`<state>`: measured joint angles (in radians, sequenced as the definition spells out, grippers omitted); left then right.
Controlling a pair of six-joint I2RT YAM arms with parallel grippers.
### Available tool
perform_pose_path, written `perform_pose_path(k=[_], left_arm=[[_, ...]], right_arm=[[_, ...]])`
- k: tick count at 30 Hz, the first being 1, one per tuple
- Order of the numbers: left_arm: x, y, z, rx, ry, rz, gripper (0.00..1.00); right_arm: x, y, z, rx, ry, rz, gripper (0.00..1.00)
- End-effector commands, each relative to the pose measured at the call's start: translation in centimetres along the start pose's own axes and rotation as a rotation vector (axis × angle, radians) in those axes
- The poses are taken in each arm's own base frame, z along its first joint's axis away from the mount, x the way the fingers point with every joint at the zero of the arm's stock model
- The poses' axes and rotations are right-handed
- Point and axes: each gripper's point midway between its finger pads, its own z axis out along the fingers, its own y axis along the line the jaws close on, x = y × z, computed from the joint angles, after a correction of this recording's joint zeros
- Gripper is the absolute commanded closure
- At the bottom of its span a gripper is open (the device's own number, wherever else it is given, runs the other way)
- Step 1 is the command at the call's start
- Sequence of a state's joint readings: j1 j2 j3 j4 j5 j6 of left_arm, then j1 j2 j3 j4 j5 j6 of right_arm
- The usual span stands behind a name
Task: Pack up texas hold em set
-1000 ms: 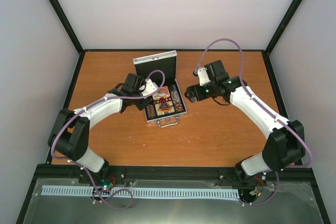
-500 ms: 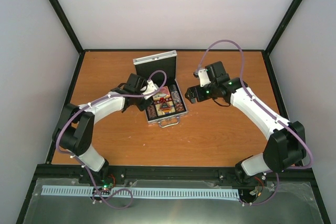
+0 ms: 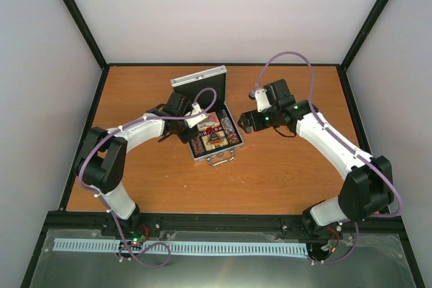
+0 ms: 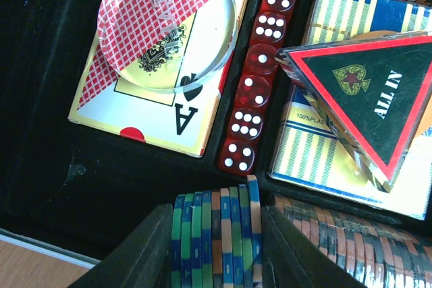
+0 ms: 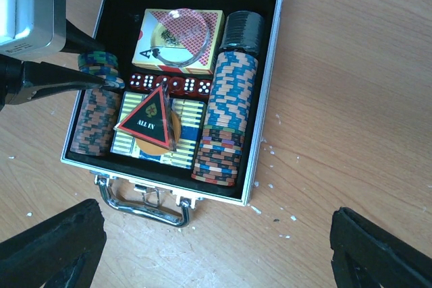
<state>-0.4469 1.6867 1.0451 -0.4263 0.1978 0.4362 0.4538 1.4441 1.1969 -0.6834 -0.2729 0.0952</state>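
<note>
"On the orange-brown wooden table [image 3: 283, 173], what is the main subject?" the desk asks.

"A small square silver aluminium case [image 5: 264, 99] with black lining. It lies open near the table's centre, its lid [image 3: 199, 80] standing up at the far side and its metal handle [image 5: 145, 204] facing the arms."

"And where are the arms?"

"The left gripper [image 4: 216, 224] reaches into the case from the left. Its jaws are clamped on a short stack of green, blue and orange chips [image 4: 216, 261] at the far end of the left-hand chip row [image 5: 94, 123]. The right gripper [image 3: 245, 122] hangs just beside the case's right edge, jaws spread wide with nothing between them."

"What fills the case?"

"A long row of mixed-colour chips [image 5: 226, 119] runs down the right side, ending in a block of black chips [image 5: 243, 28] at the far end. Between the two rows, a red-backed card deck [image 4: 169, 109] lies toward the lid. A blue-and-yellow striped deck [image 4: 317, 146] lies toward the handle."

"And the small pieces?"

"A black triangular button with a red border [image 4: 368, 89], marked ALL IN, rests on the striped deck. It overlaps a flat orange disc [image 5: 162, 141]. A clear round disc [image 4: 169, 25] lies on the red-backed deck, and six translucent red dice [image 4: 260, 79] sit in a line in the slot between the decks."
</note>
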Motion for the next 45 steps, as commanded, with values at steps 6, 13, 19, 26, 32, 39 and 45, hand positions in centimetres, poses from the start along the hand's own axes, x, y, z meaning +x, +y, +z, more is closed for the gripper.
perform_pose_path(k=[6,13,19,26,32,39,45], left_arm=[[0.8,-2.5,-0.1,0.128,0.063,-0.070,0.68],[0.7,-2.5,0.1,0.138,0.075,-0.090,0.59],[0.8,-2.2,0.2,0.124,0.085,-0.100,0.53],[0.9,-1.8,0.3,0.106,0.103,-0.123,0.44],[1.0,-1.4,0.9,0.096,0.123,-0.143,0.39],[-0.1,-1.3,0.3,0.099,0.086,-0.161,0.36],[-2.0,-0.4,-2.0,0.041,-0.015,-0.203,0.25]], right_arm=[[-0.3,-0.1,-0.2,-0.006,-0.012,0.010,0.10],[-0.3,0.0,-0.1,-0.011,-0.008,0.004,0.10],[-0.3,0.2,-0.2,-0.021,-0.010,0.003,0.09],[-0.3,0.2,-0.1,-0.024,-0.009,0.006,0.10],[-0.4,0.2,-0.3,-0.020,-0.013,0.005,0.09],[-0.6,-0.1,-0.6,0.006,-0.030,0.010,0.10],[-1.7,-1.5,-2.1,0.090,-0.092,0.036,0.08]])
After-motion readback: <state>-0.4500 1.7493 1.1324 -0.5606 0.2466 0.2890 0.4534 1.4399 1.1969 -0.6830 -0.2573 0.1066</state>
